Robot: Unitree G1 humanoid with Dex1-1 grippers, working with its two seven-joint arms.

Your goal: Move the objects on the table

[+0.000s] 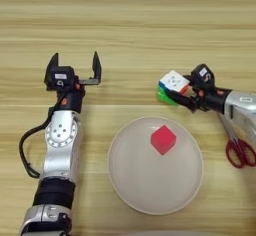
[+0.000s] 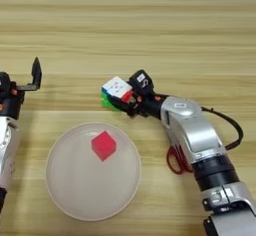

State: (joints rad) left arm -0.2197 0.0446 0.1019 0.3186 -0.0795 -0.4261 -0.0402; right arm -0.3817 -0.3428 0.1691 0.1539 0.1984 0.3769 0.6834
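Now my right hand (image 2: 122, 102) grips the puzzle cube (image 2: 116, 91) by its near corner; I judge it could twist loose. My left hand (image 1: 75, 67) hangs open.

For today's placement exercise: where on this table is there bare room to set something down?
Bare: the far table beyond both grippers, and between left gripper and puzzle cube. Crowded: right side, around right gripper, scissors and plate.

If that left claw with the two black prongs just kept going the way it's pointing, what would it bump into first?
Probably nothing. The left gripper, fingers open, points toward the far side of the table, and only bare wood shows ahead up to the picture's edge. Its height above the table is unclear.
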